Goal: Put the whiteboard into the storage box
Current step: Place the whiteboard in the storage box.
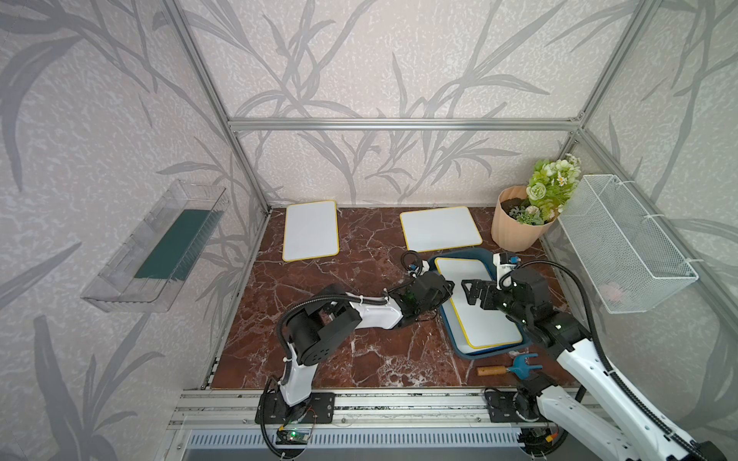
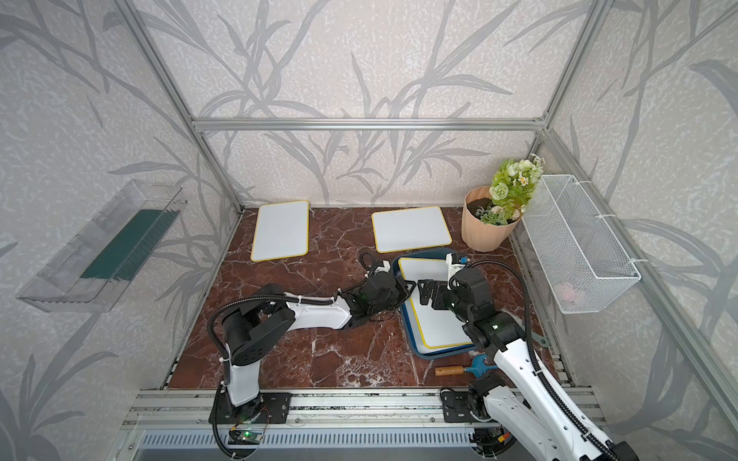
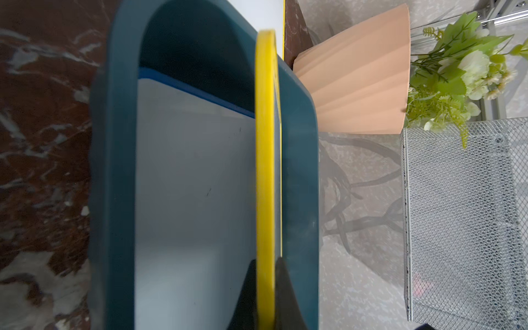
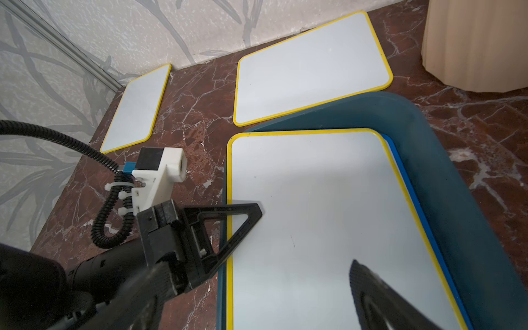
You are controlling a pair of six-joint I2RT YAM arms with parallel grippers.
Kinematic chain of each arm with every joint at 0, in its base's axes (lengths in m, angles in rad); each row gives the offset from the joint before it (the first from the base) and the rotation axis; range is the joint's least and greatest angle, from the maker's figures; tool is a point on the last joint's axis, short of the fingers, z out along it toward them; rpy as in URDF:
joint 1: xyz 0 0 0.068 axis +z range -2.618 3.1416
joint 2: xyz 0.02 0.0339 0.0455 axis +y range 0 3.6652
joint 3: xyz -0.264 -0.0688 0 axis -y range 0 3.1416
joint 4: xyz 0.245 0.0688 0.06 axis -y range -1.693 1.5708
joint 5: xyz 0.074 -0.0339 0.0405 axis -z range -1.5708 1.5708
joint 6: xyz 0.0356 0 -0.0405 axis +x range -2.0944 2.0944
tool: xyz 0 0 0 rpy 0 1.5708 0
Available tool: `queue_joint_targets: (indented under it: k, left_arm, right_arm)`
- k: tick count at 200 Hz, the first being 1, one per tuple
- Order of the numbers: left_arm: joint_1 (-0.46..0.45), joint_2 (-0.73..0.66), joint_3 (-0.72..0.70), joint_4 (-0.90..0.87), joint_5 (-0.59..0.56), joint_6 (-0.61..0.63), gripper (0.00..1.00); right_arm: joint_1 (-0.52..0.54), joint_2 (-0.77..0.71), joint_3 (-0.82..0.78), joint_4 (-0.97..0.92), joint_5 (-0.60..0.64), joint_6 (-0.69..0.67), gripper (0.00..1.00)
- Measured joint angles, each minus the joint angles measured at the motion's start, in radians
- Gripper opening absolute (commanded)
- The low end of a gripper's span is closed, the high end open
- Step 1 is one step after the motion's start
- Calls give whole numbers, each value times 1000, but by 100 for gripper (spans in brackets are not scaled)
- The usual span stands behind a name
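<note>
Because the left claw (image 1: 449,289) is clamped on one long edge of the yellow-rimmed rectangular whiteboard (image 1: 483,323), the board sits tilted over the shallow teal plastic storage box (image 4: 457,183) at 4 o'clock on the red-brown marble table (image 1: 339,359), probably for lowering onto a blue-rimmed board (image 3: 194,185) inside. The right claw (image 1: 471,293) hovers above, jaws apart. No writing or brand is readable.

Storage box (image 4: 445,177): shallow teal-blue tray, near table's right edge.
Whiteboard (image 1: 487,327): white, yellow-rimmed, tilted in the box, one long edge raised, above blue-rimmed board (image 3: 185,171) inside.
</note>
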Motion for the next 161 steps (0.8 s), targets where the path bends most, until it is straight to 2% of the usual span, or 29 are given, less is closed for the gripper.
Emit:
queue_joint_targets:
  k: [55,100,138,161]
  left_arm:
    - [-2,0,26,-144,-10,39,19]
    - [-4,-1,52,-182,-11,74,35]
    - [1,-5,96,-260,-12,113,44]
    - [1,-18,122,-329,-15,156,55]
  right_arm:
    - [-13,0,-1,1,11,10,99]
    - [-18,0,-5,13,11,22,99]
    - [-23,2,-12,16,11,23,99]
    - [-24,17,-12,22,10,26,99]
